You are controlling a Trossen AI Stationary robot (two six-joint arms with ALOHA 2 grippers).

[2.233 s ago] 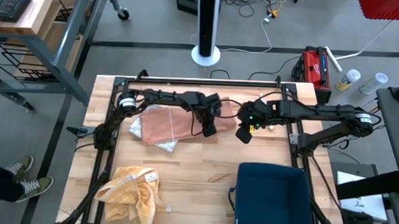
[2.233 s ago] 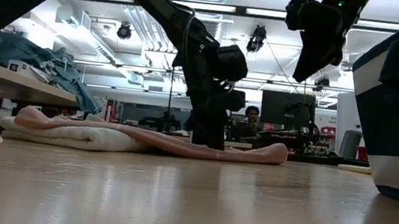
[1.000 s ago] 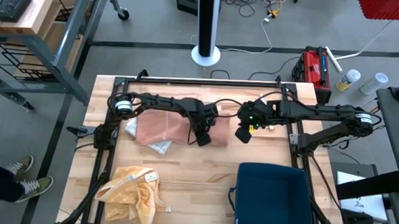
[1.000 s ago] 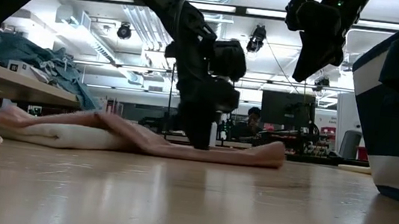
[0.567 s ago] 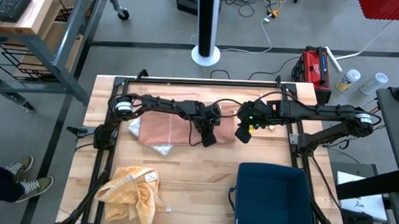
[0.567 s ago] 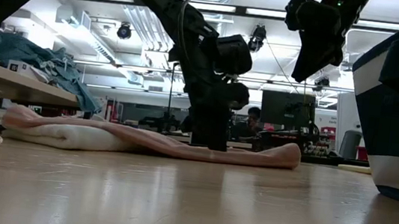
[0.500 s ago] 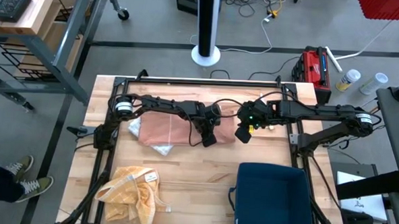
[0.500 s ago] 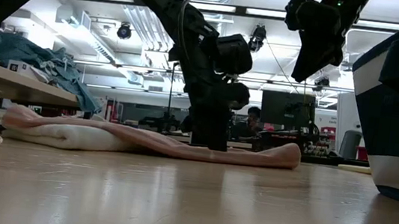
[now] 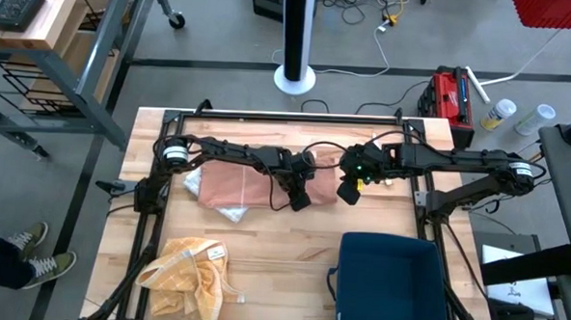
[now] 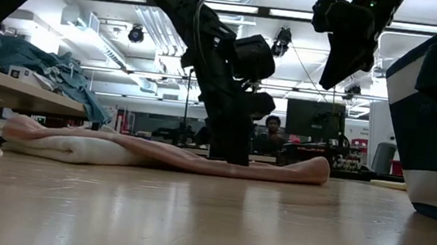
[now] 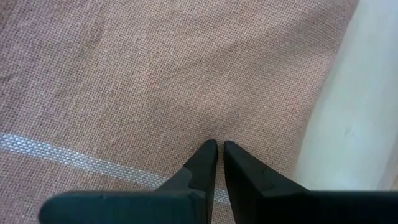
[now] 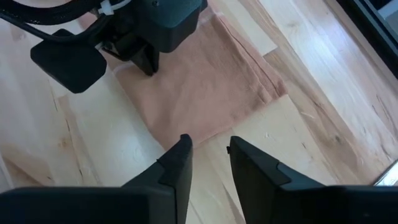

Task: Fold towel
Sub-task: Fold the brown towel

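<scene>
Left of centre in the high view, I see the salmon-pink woven towel [image 9: 241,183] lying partly folded, left gripper [image 9: 300,198] pressed on it with fingers nearly together around nothing, right gripper [image 9: 348,194] hovering part-open and empty, folds left.

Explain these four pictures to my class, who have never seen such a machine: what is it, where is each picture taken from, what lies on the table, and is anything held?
This is a robot with two dark jointed arms, each ending in a two-fingered pincer. One camera looks straight down on the wooden table, one sits level with its top, and one rides on each wrist. A flat pink woven towel lies on the table, with a crumpled yellow cloth and a dark blue fabric bin nearer the front. The left pincer presses its nearly shut fingertips onto the pink towel near its edge; whether it pinches cloth cannot be seen. The right pincer hangs open above the table beside the towel, holding nothing.
</scene>
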